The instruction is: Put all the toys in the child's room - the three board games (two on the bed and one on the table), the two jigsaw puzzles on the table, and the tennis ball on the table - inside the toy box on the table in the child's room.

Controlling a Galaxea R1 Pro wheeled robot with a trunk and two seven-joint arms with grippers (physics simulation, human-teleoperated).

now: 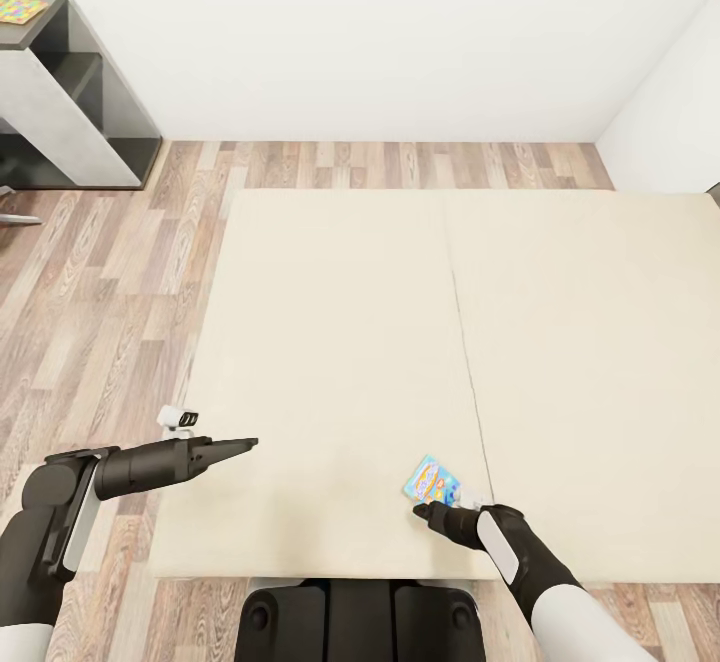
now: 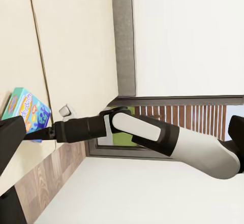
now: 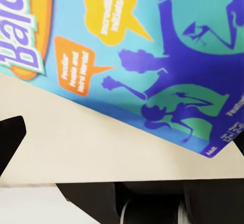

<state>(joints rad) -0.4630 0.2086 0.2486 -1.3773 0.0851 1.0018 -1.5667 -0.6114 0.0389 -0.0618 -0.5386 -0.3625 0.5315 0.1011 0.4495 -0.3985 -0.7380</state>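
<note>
Matt cream cloth, smooth and unwrinkled, over the bed (image 1: 400, 342), with a padded grey fabric-like frame (image 2: 123, 36) along its edge in the left wrist view. Glossy printed card on the blue board game (image 1: 433, 482) at about 6 o'clock on the mattress, bright cartoon ink on a smooth cover (image 3: 152, 46); grained wood planks with a dull sheen for the floor (image 1: 110, 282) at 9 o'clock. Smooth matt black plastic on the left gripper (image 1: 235, 447) and right gripper (image 1: 432, 512), satin white shells up the forearms, and flat matt grey panels on the table (image 1: 60, 112) at 10 o'clock.
</note>
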